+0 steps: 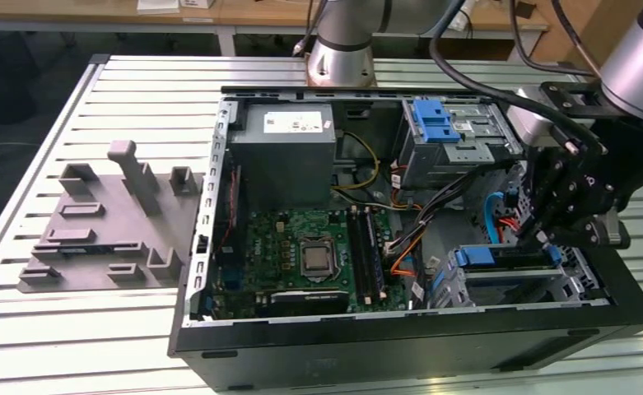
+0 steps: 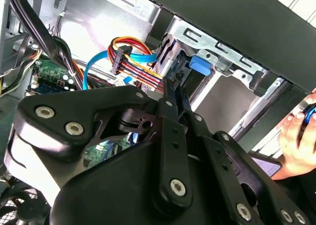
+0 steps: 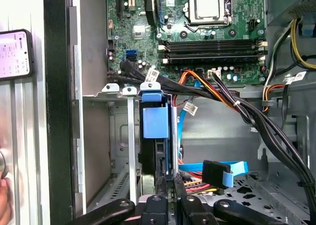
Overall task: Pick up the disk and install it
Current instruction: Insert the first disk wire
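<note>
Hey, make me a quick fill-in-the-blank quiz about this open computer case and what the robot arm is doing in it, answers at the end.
1. The gripper is down inside the open computer case, at the ____ standing in its drive cage.
2. The plastic carrier bracket framing the drive is ____ in colour.
3. The green motherboard lies on the case's ____.
4. Outside the case, on the exterior view's left, a ____ fixture sits on the table.

Missing words: disk; blue; floor; grey

blue-framed disk [image 3: 155,131], edge-up in drive cage [image 3: 118,136]
</note>
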`<move>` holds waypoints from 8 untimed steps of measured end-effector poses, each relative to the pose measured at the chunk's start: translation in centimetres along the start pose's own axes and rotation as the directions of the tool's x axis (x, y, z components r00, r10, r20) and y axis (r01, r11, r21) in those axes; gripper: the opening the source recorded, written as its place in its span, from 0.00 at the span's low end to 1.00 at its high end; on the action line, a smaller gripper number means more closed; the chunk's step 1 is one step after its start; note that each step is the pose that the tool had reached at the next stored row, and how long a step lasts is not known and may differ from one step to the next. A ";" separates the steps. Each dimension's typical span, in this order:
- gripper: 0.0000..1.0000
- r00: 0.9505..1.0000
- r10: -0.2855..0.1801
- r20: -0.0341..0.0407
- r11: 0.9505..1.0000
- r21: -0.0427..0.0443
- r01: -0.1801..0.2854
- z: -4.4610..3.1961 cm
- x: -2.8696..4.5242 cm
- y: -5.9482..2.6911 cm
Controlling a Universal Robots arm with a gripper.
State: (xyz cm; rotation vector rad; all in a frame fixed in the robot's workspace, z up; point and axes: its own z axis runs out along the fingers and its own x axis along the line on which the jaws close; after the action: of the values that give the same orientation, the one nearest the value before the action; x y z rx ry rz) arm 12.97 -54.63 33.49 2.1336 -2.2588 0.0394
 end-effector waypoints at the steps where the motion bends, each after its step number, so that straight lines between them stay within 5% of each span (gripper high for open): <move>1: 0.17 1.000 0.003 0.000 1.000 -0.001 -0.003 0.00 0.03 -0.01; 8: 0.17 1.000 0.006 0.000 1.000 -0.004 -0.006 0.13 0.22 -0.15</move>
State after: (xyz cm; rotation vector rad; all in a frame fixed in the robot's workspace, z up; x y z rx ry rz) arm 13.11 -54.87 33.37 2.1249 -2.2628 0.0354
